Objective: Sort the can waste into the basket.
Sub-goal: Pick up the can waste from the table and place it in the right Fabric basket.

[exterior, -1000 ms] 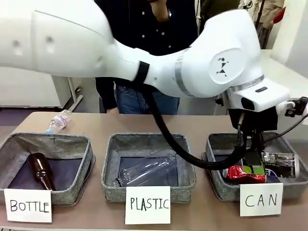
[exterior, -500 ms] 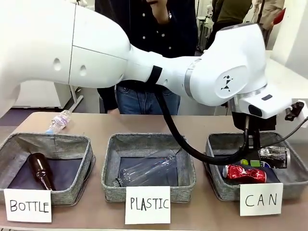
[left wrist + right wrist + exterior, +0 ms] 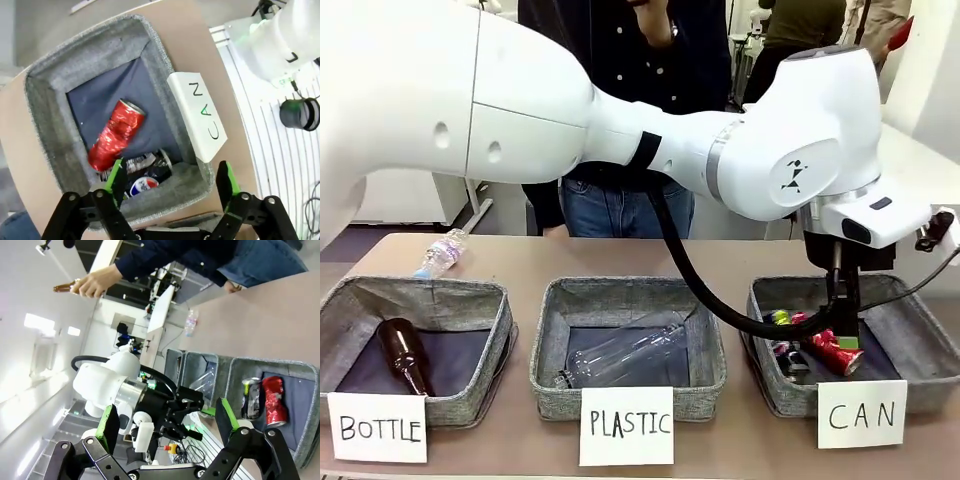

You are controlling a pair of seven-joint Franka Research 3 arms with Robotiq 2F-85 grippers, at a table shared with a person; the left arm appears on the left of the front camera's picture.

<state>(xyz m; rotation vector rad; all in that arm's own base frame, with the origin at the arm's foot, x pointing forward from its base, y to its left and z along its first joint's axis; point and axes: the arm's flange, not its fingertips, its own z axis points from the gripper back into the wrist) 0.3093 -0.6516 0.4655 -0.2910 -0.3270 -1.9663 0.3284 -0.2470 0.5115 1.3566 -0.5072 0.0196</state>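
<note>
Black can [image 3: 145, 172] now loose in basket [image 3: 46, 125]

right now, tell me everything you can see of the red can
The red can is shiny crumpled metal with a silver top rim. It lies on its side, slanted across the dark lining of the CAN basket, free of the open left gripper above. Its lower end seems to rest against the black can.
</note>
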